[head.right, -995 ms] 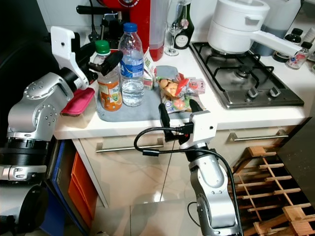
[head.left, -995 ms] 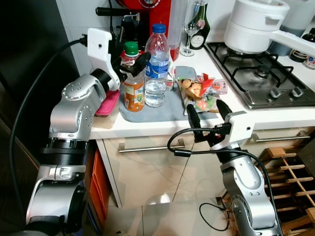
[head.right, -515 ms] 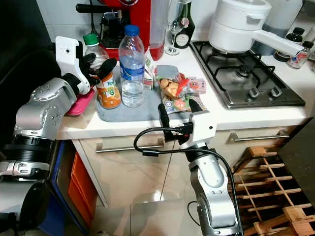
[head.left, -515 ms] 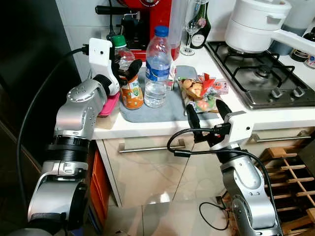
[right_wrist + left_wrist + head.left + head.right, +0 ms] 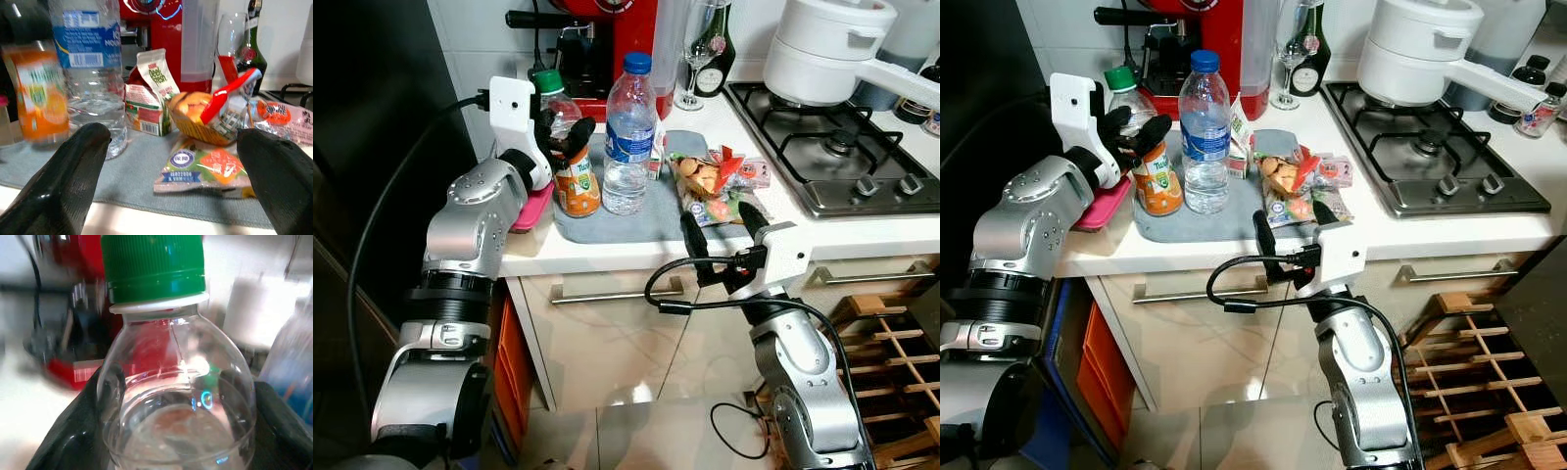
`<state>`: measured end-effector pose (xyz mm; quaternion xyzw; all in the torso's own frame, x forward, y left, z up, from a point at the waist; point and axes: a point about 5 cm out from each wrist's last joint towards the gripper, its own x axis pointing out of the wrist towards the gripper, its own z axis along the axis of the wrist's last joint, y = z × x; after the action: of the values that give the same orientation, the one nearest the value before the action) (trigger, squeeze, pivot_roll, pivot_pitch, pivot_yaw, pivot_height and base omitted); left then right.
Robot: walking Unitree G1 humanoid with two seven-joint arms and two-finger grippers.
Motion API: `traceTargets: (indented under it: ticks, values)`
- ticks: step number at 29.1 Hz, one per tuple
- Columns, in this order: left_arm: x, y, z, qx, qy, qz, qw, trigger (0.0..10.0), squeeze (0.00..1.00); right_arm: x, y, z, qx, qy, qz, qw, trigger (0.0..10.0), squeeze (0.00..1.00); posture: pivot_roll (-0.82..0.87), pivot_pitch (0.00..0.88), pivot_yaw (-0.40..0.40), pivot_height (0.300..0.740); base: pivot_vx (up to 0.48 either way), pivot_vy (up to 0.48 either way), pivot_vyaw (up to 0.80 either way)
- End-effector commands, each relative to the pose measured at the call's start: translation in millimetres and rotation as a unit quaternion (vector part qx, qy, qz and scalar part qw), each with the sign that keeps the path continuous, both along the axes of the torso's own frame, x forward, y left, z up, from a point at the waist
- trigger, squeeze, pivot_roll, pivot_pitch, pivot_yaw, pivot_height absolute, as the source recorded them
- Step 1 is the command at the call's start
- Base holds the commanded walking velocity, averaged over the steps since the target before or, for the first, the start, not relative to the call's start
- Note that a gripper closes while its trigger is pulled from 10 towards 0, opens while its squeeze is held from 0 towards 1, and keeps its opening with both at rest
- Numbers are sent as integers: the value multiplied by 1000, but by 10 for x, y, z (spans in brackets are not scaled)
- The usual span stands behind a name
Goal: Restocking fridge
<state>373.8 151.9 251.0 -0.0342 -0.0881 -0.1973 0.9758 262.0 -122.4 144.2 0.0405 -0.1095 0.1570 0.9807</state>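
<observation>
An orange juice bottle [image 5: 576,181] with a green cap [image 5: 153,267] stands tilted on the grey mat [image 5: 646,217], its cap leaning to the left. My left gripper [image 5: 566,128] is shut on the bottle's clear shoulder, with one black finger [image 5: 73,431] on each side. A clear water bottle [image 5: 626,132] with a blue cap stands just right of it. Snack bags [image 5: 717,186] and a small carton [image 5: 150,93] lie further right. My right gripper [image 5: 721,221] is open at the counter's front edge, just before the snack bags, holding nothing.
A pink item [image 5: 530,207] lies on the counter's left end. A red coffee machine [image 5: 622,29], a wine glass [image 5: 691,54] and a dark bottle stand at the back. The gas hob [image 5: 832,157] carries a white pot [image 5: 822,49]. A wooden rack [image 5: 891,343] stands low right.
My left gripper has drawn the juice bottle's top to the left and back, tilting it away from the water bottle. The right arm has hardly moved.
</observation>
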Motion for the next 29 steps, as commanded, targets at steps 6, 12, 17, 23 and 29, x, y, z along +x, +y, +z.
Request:
traceTargets:
  ticks: [6,12,17,23,29]
  values:
    - [-243,-6,811,11,-200,23,980,0,0,82,-95,31,-12,-12,-33,999,10000,0,-68,0,-13,740,0,0,0]
    - [-329,-38,817,33,-231,55,971,10000,0,134,-114,52,-14,-20,-41,999,10000,0,-55,0,-17,740,0,0,0]
    - [-390,-52,831,55,-262,83,960,10000,0,155,-86,62,-16,-27,-41,999,10000,0,-52,0,-20,740,0,0,0]
    - [-385,-71,806,65,-262,92,958,10000,0,174,-102,144,-3,-45,-50,998,10000,0,-54,0,-21,740,0,0,0]
    - [-376,-87,771,70,-260,98,958,10000,0,170,-104,140,-3,-46,-54,998,10000,0,-56,0,-21,740,0,0,0]
